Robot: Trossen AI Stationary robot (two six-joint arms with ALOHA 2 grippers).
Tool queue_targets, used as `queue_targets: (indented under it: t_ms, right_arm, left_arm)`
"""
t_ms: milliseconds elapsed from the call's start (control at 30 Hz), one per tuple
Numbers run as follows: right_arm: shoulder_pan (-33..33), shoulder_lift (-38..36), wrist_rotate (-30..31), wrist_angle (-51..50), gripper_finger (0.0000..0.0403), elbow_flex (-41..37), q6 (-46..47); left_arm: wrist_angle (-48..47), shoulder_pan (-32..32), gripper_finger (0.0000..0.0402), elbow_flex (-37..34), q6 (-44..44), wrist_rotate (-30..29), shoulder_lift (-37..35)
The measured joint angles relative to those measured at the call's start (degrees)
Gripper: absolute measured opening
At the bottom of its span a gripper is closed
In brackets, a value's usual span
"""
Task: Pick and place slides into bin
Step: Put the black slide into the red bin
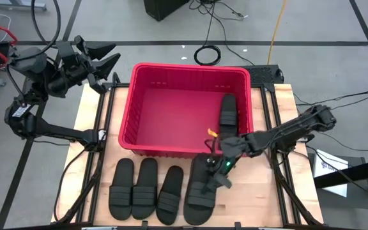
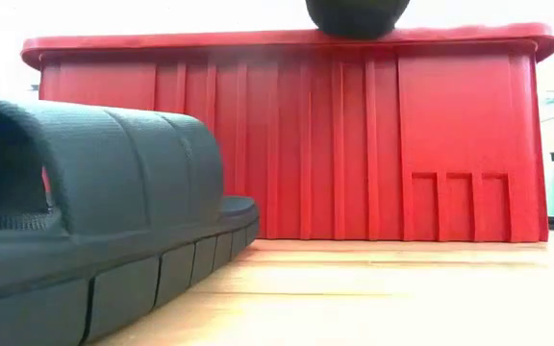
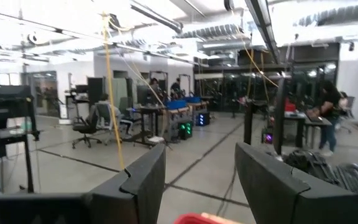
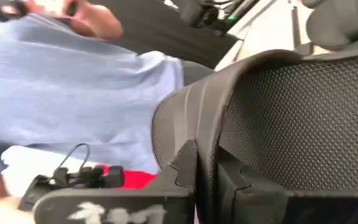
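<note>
Scene: A two-armed robot works at a wooden desk (image 1: 286, 191), loading black slides into a red bin (image 1: 130, 105) that stands at the desk's far middle.

Right claw: The right claw (image 1: 217, 181) is pressed together on the strap of the rightmost slide (image 1: 200, 195) in the row at the desk's near edge, just in front of the bin. The right wrist view shows the dark fingers (image 4: 188, 168) pinching the ribbed strap between them.

Left claw: The left claw (image 1: 104, 56) hangs spread and holding nothing, off the bin's far left corner and above the desk's edge; its wrist view looks out into the room between the parted fingers (image 3: 145, 183).

Done: One slide (image 1: 227, 114) lies inside the bin against its right wall.

Left to do: Three slides (image 1: 144, 188) lie side by side on the desk, left of the gripped one. That makes four outside the bin by the overhead count, the gripped one already lifted clear of the desk.

Progress: Early, judging by the count; most of the load is still on the desk.
</note>
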Motion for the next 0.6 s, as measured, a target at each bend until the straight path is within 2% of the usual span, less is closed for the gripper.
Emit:
queue_targets:
  t_ms: [167, 367, 600]
  right_arm:
    - [-4.36, -4.00, -4.51, 0.77, 0.0008, 0.00, -0.51]
    - [-11.25, -6.47, -8.30, 1.20, 0.0008, -0.02, -5.72]
    - [-20.98, -6.58, -14.85, 11.52, 0.0008, -0.04, -7.76]
  left_arm:
    - [2.59, 0.00, 0.0200, 0.00, -0.02, -1.21, -0.02]
    - [5.32, 0.00, 0.0200, 0.00, 1.00, -3.28, 0.35]
    - [9.31, 0.00, 0.0200, 0.00, 1.03, -5.57, 1.15]
